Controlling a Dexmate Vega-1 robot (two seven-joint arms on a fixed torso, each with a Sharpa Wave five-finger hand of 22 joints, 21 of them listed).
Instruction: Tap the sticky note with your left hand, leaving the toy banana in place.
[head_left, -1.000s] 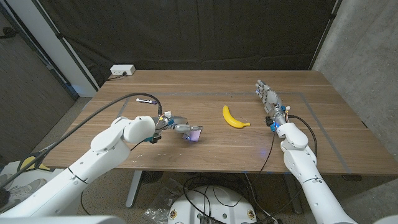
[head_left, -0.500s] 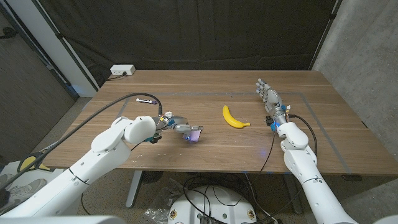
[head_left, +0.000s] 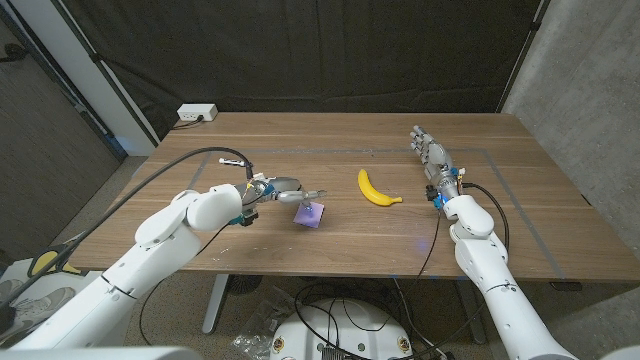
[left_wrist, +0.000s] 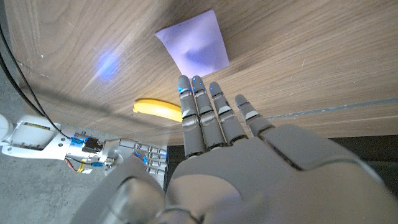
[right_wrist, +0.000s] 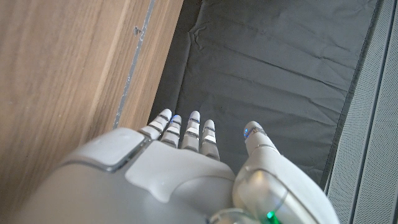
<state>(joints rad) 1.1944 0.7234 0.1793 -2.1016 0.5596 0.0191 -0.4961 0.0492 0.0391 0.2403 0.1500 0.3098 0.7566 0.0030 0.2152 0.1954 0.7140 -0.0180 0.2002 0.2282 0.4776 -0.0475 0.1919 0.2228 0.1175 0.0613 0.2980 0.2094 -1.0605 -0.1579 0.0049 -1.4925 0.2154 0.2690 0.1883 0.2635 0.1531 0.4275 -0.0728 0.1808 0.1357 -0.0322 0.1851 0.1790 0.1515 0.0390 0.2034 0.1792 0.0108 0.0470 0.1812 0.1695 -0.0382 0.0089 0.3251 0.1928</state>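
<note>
The purple sticky note (head_left: 310, 214) lies on the wooden table (head_left: 200, 140), left of centre. My left hand (head_left: 283, 189) hovers just beside and above its left edge, fingers stretched out straight toward it and holding nothing. In the left wrist view the fingertips (left_wrist: 198, 87) stop short of the sticky note (left_wrist: 193, 48). The yellow toy banana (head_left: 376, 189) rests to the note's right; the banana (left_wrist: 158, 109) is untouched. My right hand (head_left: 432, 160) sits at the right side of the table, fingers extended, empty.
A white power strip (head_left: 196, 114) sits at the table's far left corner. A thin taped outline (head_left: 500, 160) runs around the work area. Black curtain (right_wrist: 267, 68) hangs behind the table. A black cable (head_left: 190, 165) loops over my left arm.
My left hand has lifted off the sticky note and drawn back to the left, its fingers straightening. The note now shows fully. Banana and right hand have not moved.
</note>
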